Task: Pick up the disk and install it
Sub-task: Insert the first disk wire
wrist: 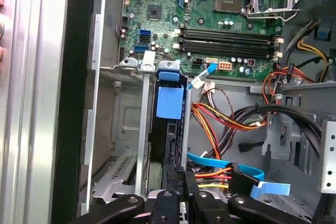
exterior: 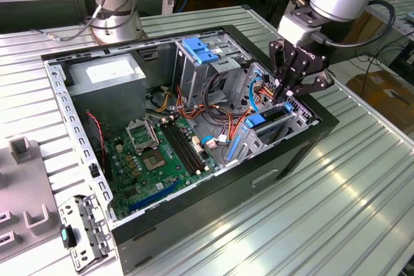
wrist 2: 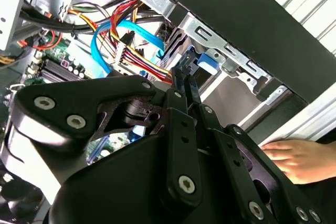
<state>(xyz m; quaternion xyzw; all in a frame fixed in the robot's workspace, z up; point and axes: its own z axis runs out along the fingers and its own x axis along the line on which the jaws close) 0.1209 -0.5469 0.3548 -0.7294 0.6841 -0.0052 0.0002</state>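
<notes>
The disk (exterior: 266, 125) stands on edge in the drive bay at the exterior view's right end of the open computer case (exterior: 61, 111), with its blue rail (wrist: 170, 103) uppermost. In the second wrist view the blue rail (wrist 2: 205, 62) lies just past the fingertips. My gripper (exterior: 286, 97) hangs over the disk's end nearest the cables, fingers nearly shut. In both wrist views the gripper (wrist 2: 181, 77) (wrist: 181, 174) sits right at the disk's dark top edge (wrist: 168, 145); whether it touches is unclear.
Bundled red, yellow and blue cables (exterior: 249, 98) crowd the space beside the bay. A metal cage with a blue latch (exterior: 197, 50) and a grey power-supply box (exterior: 107, 72) stand further back, the motherboard (exterior: 162, 153) below. A hand (wrist 2: 294, 158) rests outside the case wall.
</notes>
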